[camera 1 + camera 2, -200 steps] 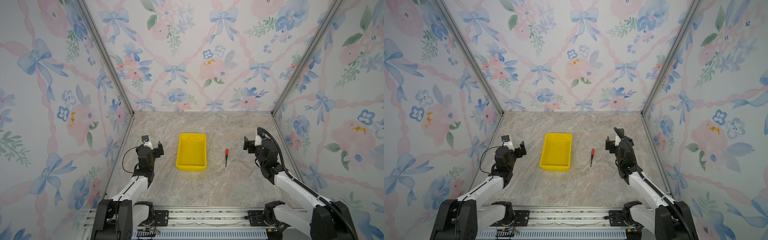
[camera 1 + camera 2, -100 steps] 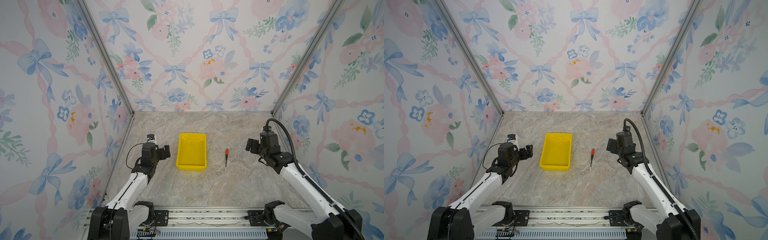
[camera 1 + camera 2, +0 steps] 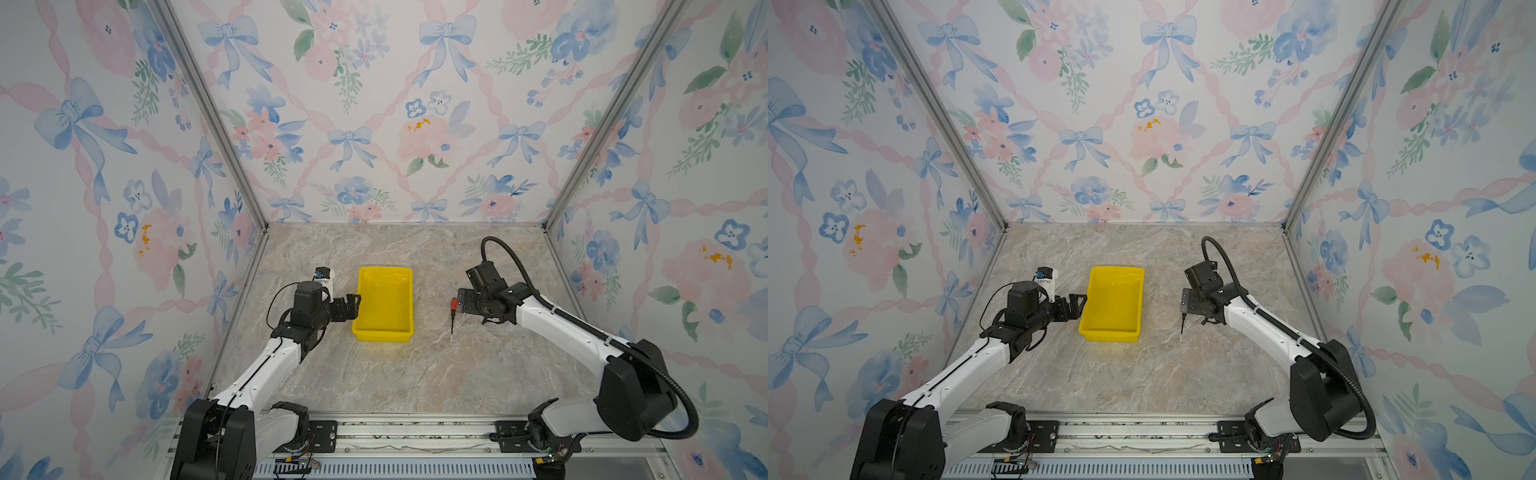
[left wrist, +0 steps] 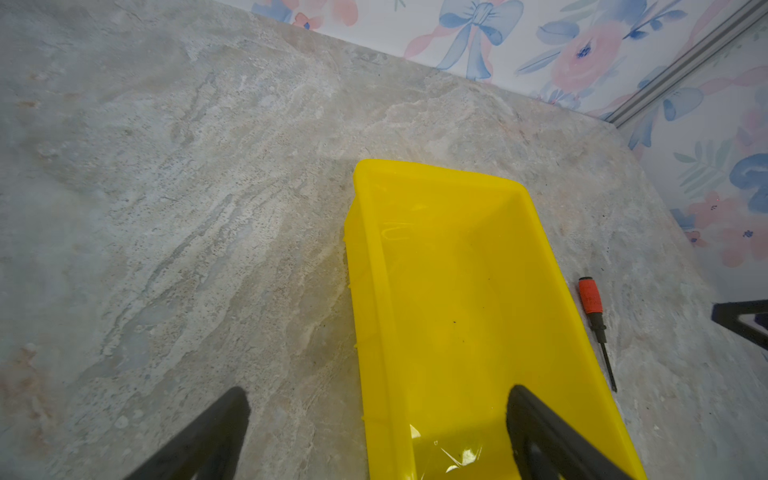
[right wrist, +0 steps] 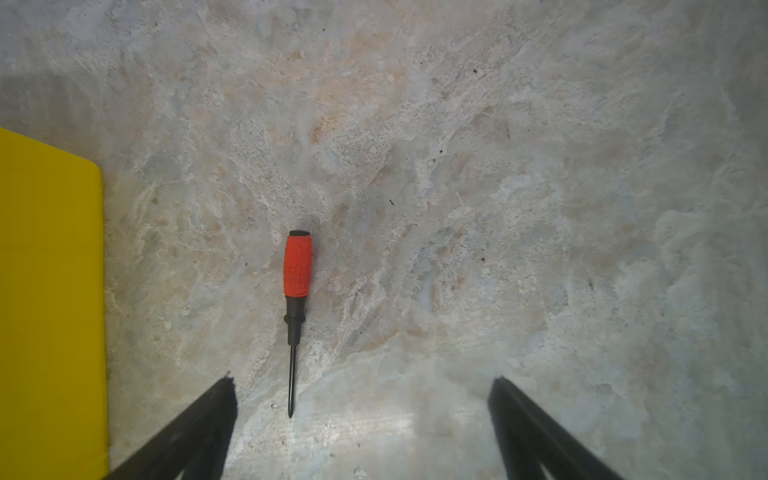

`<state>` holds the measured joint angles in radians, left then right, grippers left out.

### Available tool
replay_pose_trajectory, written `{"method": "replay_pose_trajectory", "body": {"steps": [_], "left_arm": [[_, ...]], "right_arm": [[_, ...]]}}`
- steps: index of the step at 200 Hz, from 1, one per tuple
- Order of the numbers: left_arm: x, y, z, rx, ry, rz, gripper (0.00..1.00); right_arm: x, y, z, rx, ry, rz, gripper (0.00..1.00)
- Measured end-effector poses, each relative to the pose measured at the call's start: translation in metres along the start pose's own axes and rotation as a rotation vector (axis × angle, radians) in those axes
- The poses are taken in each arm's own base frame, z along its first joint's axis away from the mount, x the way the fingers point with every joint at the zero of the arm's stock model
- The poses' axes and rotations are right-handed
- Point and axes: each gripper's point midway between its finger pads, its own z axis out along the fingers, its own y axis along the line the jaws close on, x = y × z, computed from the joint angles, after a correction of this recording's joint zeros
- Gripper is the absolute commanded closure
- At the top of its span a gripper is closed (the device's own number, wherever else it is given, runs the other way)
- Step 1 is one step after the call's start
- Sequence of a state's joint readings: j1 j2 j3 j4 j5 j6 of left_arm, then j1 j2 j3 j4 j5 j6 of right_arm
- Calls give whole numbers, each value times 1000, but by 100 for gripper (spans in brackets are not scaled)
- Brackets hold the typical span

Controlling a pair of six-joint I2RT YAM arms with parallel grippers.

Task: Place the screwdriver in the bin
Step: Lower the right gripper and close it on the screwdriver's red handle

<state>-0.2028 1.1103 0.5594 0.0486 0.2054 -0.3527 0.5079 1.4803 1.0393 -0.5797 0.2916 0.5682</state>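
The screwdriver (image 3: 454, 304) (image 5: 297, 266), with a red-orange handle and thin dark shaft, lies flat on the marble tabletop right of the bin, tip toward the front. In a top view only its shaft (image 3: 1182, 324) shows below my right gripper. The yellow bin (image 3: 384, 271) (image 3: 1116, 270) (image 4: 457, 291) stands empty at the table's middle. My right gripper (image 3: 462, 301) (image 5: 362, 380) hovers open just above the screwdriver. The shaft tip lies between its fingers, nearer one finger. My left gripper (image 3: 353, 301) (image 4: 378, 395) is open and straddles the bin's left wall, holding nothing.
Floral walls close the table on three sides, with aluminium posts (image 3: 598, 124) at the back corners. A metal rail (image 3: 395, 432) carrying both arm bases runs along the front edge. The bin's edge (image 5: 50, 291) lies close beside the screwdriver.
Both arms have moved inward. The left gripper came in to the bin's left wall. The right gripper swung in and down over the screwdriver. Bin and screwdriver have not moved.
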Motion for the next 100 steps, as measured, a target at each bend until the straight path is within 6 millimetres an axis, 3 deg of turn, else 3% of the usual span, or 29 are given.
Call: {"method": "replay_pose_trajectory", "body": {"steps": [61, 100], "left_arm": [[-22, -30, -32, 124, -102, 46, 3], [-13, -35, -35, 158, -93, 54, 3]], "right_arm": [[-6, 30, 54, 19, 94, -8, 1], [-9, 45, 78, 12, 128, -2, 7]]}}
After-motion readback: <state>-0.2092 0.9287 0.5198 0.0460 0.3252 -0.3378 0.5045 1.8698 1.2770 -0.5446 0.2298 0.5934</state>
